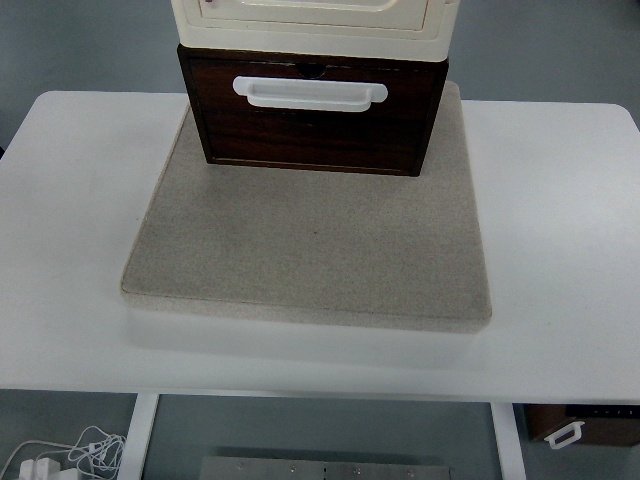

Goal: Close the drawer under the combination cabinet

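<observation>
No readable text, labels, brands or numbers anywhere. Plain dark wood on the drawer (312, 125) front, plain white on its handle (310, 93). Blank cream cabinet (313, 22) above.

- No part of the robot's body is in the head view, neither an arm nor a robot hand.
- Its colours, shapes, cables, screws and markings therefore cannot be told.
</observation>
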Tool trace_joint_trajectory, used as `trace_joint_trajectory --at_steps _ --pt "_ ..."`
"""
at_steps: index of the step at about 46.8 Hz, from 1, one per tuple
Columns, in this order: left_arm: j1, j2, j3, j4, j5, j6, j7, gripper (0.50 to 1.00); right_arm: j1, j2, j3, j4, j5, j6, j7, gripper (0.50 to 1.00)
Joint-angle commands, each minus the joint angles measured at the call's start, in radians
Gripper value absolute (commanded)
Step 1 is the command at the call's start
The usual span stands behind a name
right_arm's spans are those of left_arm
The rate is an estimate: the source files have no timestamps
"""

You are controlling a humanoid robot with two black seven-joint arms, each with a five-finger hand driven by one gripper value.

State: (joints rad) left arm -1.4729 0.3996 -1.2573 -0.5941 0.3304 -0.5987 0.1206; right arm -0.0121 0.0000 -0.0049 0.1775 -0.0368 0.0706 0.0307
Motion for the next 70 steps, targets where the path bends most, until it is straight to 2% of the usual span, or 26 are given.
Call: trace_joint_trajectory --at_steps 1,7,15,23,26,29,35,49,56,62,70 --pt "-0.009 0.027 0.003 0.034 -0.034 0.054 -0.021 0.996 0.0 0.0 0.0 0.0 0.0 0.0 0.0 0.952" --pt "-0.012 0.054 0.013 0.079 -0.048 0.121 -0.024 0.996 0.0 0.0 0.0 0.0 0.0 0.0 0.0 0.952" --pt "-0.01 0.061 0.018 0.154 -0.05 0.296 -0.027 0.996 0.0 0.0 0.0 0.0 0.0 0.0 0.0 0.952" --pt "0.005 0.053 0.016 0.227 -0.056 0.35 -0.029 0.994 0.0 0.0 0.0 0.0 0.0 0.001 0.0 0.952" --pt "0.006 0.048 0.016 0.27 -0.076 0.408 -0.029 0.994 0.0 0.0 0.002 0.0 0.0 0.001 0.0 0.952" --pt "0.025 0.045 0.016 0.296 -0.117 0.436 -0.027 0.994 0.0 0.0 0.002 0.0 0.0 0.0 0.0 0.952" --pt "0.103 0.033 0.018 0.3 -0.18 0.454 -0.027 0.994 0.0 0.0 0.002 0.0 0.0 0.0 0.0 0.952" --pt "0.258 -0.041 0.018 0.304 -0.286 0.436 -0.029 0.994 0.0 0.0 -0.001 0.0 0.0 0.001 0.0 0.952" --pt "0.29 -0.085 0.016 0.304 -0.295 0.435 -0.03 0.996 -0.002 0.0 -0.004 0.0 0.0 0.001 0.0 0.952" --pt "0.301 -0.128 0.016 0.319 -0.297 0.439 -0.061 0.994 0.0 0.0 -0.004 -0.001 0.0 0.0 0.0 0.952" --pt "0.313 -0.169 0.013 0.364 -0.323 0.436 -0.075 0.996 0.0 0.0 -0.003 -0.001 0.0 0.0 0.0 0.952"
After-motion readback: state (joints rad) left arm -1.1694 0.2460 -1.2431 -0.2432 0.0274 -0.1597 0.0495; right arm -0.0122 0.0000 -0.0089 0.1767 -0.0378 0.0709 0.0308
